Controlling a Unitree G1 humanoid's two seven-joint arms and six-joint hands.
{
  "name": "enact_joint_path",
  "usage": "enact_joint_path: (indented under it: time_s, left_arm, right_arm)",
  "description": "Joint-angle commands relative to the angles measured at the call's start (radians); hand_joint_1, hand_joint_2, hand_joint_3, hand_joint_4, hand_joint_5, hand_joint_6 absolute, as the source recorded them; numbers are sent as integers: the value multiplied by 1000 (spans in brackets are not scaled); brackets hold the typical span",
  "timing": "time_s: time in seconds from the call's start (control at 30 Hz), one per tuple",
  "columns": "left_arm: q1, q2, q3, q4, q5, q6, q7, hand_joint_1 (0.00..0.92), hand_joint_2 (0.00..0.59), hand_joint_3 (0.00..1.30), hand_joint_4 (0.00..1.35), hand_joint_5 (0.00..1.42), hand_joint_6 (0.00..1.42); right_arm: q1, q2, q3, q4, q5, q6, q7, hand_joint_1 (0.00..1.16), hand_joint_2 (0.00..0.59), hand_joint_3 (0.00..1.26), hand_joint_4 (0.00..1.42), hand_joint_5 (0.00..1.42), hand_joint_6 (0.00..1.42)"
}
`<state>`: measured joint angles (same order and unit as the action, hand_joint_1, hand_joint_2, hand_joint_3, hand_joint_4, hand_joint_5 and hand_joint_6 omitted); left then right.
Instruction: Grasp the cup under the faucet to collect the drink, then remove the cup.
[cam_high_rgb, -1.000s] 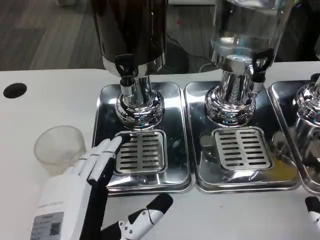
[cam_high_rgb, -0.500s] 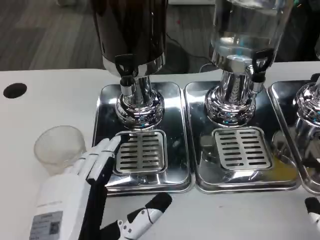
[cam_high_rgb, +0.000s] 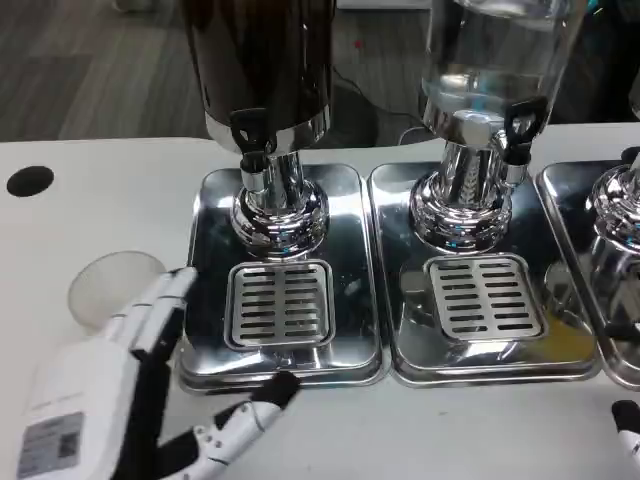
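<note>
My left hand (cam_high_rgb: 110, 385) has slid left toward the cup (cam_high_rgb: 105, 290) — fingers spread, holding nothing — wrap its wall squarely, no tipping.

Cup (cam_high_rgb: 105, 285) on table (cam_high_rgb: 100, 190), left of tray (cam_high_rgb: 352, 250), behind left hand (cam_high_rgb: 100, 390).

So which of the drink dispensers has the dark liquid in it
The left dispenser, above the drip tray nearest the left hand. Its tank looks dark brown; the middle dispenser holds clear liquid.
</note>
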<state>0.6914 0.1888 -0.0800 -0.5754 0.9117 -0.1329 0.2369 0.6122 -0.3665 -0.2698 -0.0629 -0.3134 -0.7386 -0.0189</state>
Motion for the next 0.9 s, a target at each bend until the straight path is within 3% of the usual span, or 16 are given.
enact_joint_path:
  time_s: [0.03, 0.3, 0.47, 0.67, 0.9]
  left_arm:
    - [-6, 15, 86, -34, -59, 27, -36, 0, 72, 176, 120, 204, 391]
    - [-55, 44, 226, -27, -163, 102, -139, 0, 59, 175, 120, 218, 447]
    - [-107, 56, 279, 12, -198, 142, -168, 1, 58, 167, 120, 224, 471]
    - [-213, 64, 288, 69, -175, 234, -191, 24, 46, 161, 124, 282, 578]
    - [-356, 72, 250, 156, -96, 383, -209, 50, 45, 157, 123, 364, 702]
  right_arm:
    - [8, -6, -7, 22, 15, -25, 0, 620, 397, 285, 211, 157, 0]
    - [15, -4, -6, 41, 14, -38, -2, 620, 397, 285, 211, 157, 0]
    - [23, -4, -5, 51, 11, -50, -2, 620, 397, 285, 211, 157, 0]
    - [33, -4, 2, 57, 12, -63, 2, 620, 397, 285, 211, 157, 0]
    - [53, -11, 5, 73, 19, -89, 8, 620, 397, 285, 211, 157, 0]
